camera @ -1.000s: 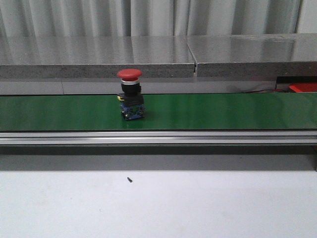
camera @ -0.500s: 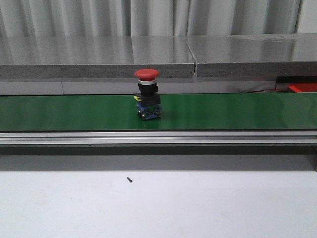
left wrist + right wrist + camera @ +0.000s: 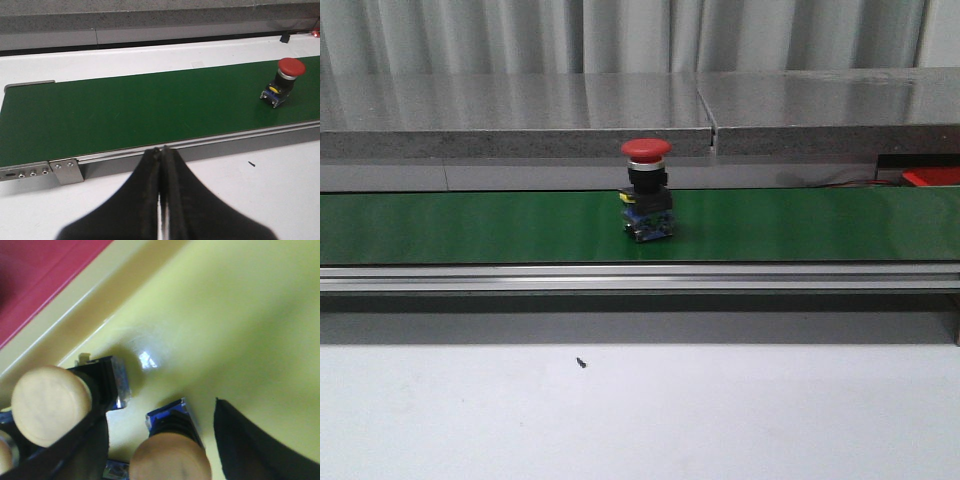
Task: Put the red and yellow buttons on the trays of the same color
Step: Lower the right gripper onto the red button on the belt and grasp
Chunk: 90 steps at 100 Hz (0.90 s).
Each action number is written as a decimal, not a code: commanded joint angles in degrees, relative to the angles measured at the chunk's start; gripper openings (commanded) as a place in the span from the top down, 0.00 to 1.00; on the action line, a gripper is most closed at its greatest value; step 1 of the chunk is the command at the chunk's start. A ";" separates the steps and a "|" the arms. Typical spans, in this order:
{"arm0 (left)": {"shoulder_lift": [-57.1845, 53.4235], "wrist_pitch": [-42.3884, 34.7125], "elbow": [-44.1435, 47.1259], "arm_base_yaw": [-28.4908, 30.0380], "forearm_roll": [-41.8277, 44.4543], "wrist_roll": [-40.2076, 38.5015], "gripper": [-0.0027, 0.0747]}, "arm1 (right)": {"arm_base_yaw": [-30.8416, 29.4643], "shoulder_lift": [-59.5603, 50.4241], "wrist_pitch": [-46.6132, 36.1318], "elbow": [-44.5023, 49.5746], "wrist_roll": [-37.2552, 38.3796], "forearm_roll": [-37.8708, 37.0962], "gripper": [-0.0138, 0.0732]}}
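The red button (image 3: 647, 190) stands upright on the green conveyor belt (image 3: 470, 225), well apart from the left hand (image 3: 161, 165), whose fingers are pressed together on nothing. The right hand (image 3: 165, 440) hangs spread open over the yellow tray (image 3: 225, 315), a yellow button (image 3: 170, 450) between its fingers.

Red mushroom-cap push button (image 3: 647, 192) with black collar, blue-yellow base stood upright mid green belt. At least three yellow-capped buttons (image 3: 50, 405), (image 3: 170, 457) sat inside glossy yellow plastic tray (image 3: 240, 315); red tray (image 3: 40, 275) adjoined it.
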 commanded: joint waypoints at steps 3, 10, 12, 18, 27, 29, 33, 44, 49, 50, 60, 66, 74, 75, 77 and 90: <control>0.08 -4.09 -1.57 -0.46 -0.48 -0.14 0.99 | -0.35 -5.13 -2.26 -1.11 -0.68 0.26 0.31; 0.08 -4.09 -1.57 -0.46 -0.48 -0.14 0.99 | -0.23 -7.27 -2.13 -1.05 -1.30 0.26 0.31; 0.08 -4.09 -1.57 -0.46 -0.48 -0.14 0.99 | -0.10 -7.96 -2.13 -1.05 -1.39 0.26 0.31; 0.08 -4.09 -1.57 -0.46 -0.48 -0.14 0.99 | 0.32 -10.14 -2.18 -1.05 -1.61 0.26 0.31; 0.08 -4.09 -1.57 -0.46 -0.48 -0.14 0.99 | 1.61 -13.16 -2.29 -1.05 -3.10 0.26 0.31; 0.08 -4.09 -1.57 -0.46 -0.48 -0.14 0.99 | 2.16 -13.88 -2.29 -1.05 -3.53 0.26 0.31; 0.08 -4.09 -1.57 -0.46 -0.48 -0.14 0.99 | 3.47 -15.30 -2.29 -1.05 -5.23 0.26 0.31; 0.08 -4.09 -1.57 -0.46 -0.48 -0.14 0.99 | 8.21 -17.96 -2.01 -1.16 -8.35 0.26 0.31; 0.08 -4.09 -1.57 -0.46 -0.48 -0.14 0.99 | 10.74 -18.56 -1.51 -1.24 -9.49 0.26 0.31; 0.08 -4.09 -1.57 -0.46 -0.48 -0.14 0.99 | 11.12 -18.65 -1.39 -1.31 -9.62 0.26 0.31; 0.08 -4.09 -1.57 -0.46 -0.48 -0.14 0.99 | 17.65 -18.88 0.44 -1.61 -10.51 0.26 0.31; 0.08 -4.09 -1.57 -0.46 -0.48 -0.14 0.99 | 21.45 -18.36 2.20 -2.64 -10.95 0.15 0.31; 0.08 -4.09 -1.57 -0.46 -0.48 -0.14 0.99 | 26.26 -17.42 5.01 -5.01 -11.74 0.17 0.31; 0.08 -4.09 -1.57 -0.46 -0.48 -0.14 0.99 | 26.63 -17.26 5.59 -5.56 -11.74 0.17 0.31; 0.08 -4.09 -1.57 -0.46 -0.48 -0.14 0.99 | 27.69 -16.86 6.47 -6.40 -11.87 0.17 0.31; 0.08 -4.09 -1.57 -0.46 -0.48 -0.14 0.99 | 33.14 -14.38 12.01 -11.79 -12.79 0.17 0.31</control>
